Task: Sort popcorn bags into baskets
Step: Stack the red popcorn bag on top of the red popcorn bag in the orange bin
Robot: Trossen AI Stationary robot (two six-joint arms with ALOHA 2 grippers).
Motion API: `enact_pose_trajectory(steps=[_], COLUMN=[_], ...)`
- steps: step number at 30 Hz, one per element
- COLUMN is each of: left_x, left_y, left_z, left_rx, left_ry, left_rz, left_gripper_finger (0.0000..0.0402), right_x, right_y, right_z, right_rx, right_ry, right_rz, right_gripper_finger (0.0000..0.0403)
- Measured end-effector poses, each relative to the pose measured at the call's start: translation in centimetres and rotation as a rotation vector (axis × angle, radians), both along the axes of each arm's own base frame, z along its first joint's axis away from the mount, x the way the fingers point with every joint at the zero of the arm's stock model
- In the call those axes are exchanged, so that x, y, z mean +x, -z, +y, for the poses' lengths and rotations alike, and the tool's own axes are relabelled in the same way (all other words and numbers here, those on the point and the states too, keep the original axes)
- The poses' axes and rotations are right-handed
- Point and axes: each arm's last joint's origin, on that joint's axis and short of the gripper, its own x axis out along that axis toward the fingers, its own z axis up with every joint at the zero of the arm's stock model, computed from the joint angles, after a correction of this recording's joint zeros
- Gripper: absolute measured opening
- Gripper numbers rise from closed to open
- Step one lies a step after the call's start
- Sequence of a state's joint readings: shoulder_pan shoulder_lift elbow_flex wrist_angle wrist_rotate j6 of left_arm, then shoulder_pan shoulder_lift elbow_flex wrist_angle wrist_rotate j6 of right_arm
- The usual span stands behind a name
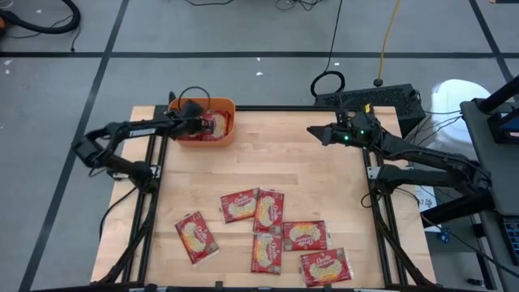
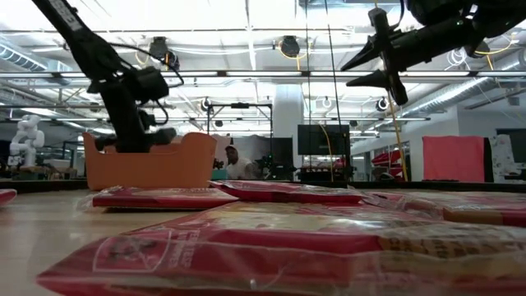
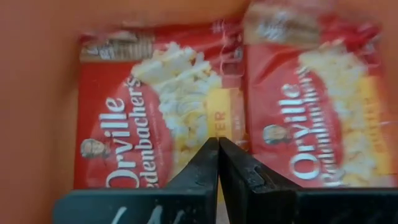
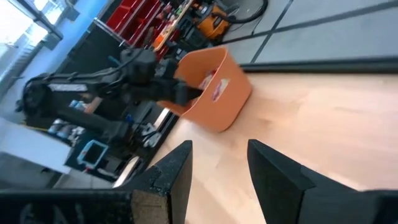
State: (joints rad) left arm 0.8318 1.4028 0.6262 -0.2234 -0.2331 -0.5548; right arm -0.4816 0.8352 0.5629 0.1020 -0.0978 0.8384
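1. Here, pale wood table point(image 1: 308, 178) on grey floor; open workshop behind, a person point(image 2: 236, 162) seated far off.
2. Six popcorn bags point(image 1: 268, 229) lie near; more inside the orange basket point(image 1: 226, 136), far left.
3. Left gripper point(image 3: 218, 144) pressed together, empty, over the basket; right gripper point(image 1: 311, 130) spread, aloft far right.

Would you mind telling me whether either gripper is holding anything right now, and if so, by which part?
Nothing is held: the left gripper is shut empty over the popcorn bags in the basket; the right gripper hangs open.
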Motion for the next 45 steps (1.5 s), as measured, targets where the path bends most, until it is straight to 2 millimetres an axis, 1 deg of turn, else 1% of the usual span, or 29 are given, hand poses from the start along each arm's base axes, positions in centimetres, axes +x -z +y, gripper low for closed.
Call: enact_pose_trajectory(steps=[4,7,10,15,19,22,26,31,33,36,38,41,45], left_x=[0.4,0.7,0.7,0.7,1.1,1.3,1.3,1.1,0.6,0.2,0.0,-0.1,-0.7], left_y=[0.8,1.0,0.9,0.1,-0.4,-0.4,-0.3,-0.5,-1.3,-3.5,-5.2,-7.8,-9.6], left_z=[0.4,0.5,0.5,0.3,0.6,0.6,0.6,0.2,-0.3,-1.1,-1.7,-2.6,-3.9], left_rx=[0.000,0.010,0.009,0.033,0.066,0.080,0.075,0.030,-0.010,-0.005,0.031,0.127,0.199], left_ry=[0.069,0.116,0.121,0.138,0.211,0.243,0.256,0.283,0.266,0.263,0.283,0.365,0.445], left_rz=[0.027,0.029,0.023,-0.022,-0.073,-0.072,-0.060,-0.070,-0.072,-0.090,-0.111,-0.159,-0.210], left_gripper_finger=[0.0009,0.0006,0.0010,0.0014,0.0005,0.0006,0.0018,0.0011,0.0006,0.0005,0.0010,0.0020,0.0023], right_x=[0.5,0.7,0.9,1.2,1.2,1.2,1.2,1.2,1.2,1.3,1.4,1.6,1.9], right_y=[0.0,0.0,-0.1,-0.3,-0.3,-0.3,-0.3,-0.3,-0.3,-0.3,-0.3,-0.3,-0.3], right_z=[1.0,1.5,2.0,2.7,2.9,2.9,2.9,2.9,3.0,3.3,3.6,4.3,5.8], right_rx=[0.015,0.007,0.008,-0.005,-0.016,-0.021,-0.022,-0.022,-0.018,-0.013,-0.003,0.022,0.052], right_ry=[0.005,0.026,0.036,0.051,0.079,0.086,0.088,0.086,0.074,0.055,0.040,0.005,-0.094], right_rz=[-0.004,-0.005,-0.017,-0.029,-0.027,-0.026,-0.026,-0.026,-0.028,-0.029,-0.034,-0.043,-0.050], right_gripper_finger=[0.0146,0.0146,0.0146,0.0146,0.0146,0.0146,0.0146,0.0146,0.0146,0.0146,0.0146,0.0146,0.0146])
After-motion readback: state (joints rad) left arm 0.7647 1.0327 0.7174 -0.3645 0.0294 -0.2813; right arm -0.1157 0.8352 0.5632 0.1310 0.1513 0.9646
